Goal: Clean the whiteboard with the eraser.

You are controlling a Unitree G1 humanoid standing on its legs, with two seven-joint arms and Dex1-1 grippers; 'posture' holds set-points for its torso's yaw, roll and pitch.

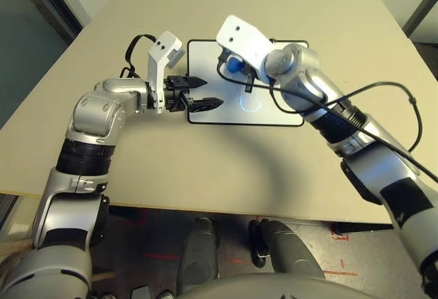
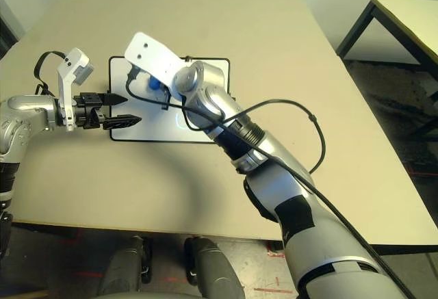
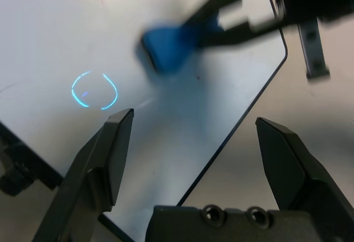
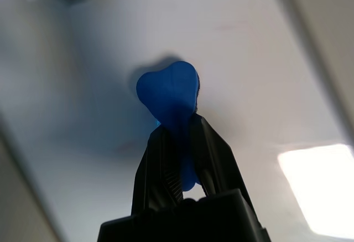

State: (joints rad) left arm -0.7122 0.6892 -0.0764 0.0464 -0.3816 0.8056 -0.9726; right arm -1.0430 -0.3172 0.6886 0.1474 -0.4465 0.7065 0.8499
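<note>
1. Blue eraser (image 4: 168, 95) sat clamped in our right gripper (image 4: 182, 153), pressed on the whiteboard (image 1: 280, 111) far-left of its centre.
2. Our left gripper (image 1: 204, 91) hung spread apart at the board's left edge, grasping nothing.

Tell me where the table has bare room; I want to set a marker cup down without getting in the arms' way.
Bare table lies between the whiteboard and the near edge, and beyond the board's far side. It is crowded at the board: the left gripper is open at its left end, and the right gripper holds the eraser over it.
</note>
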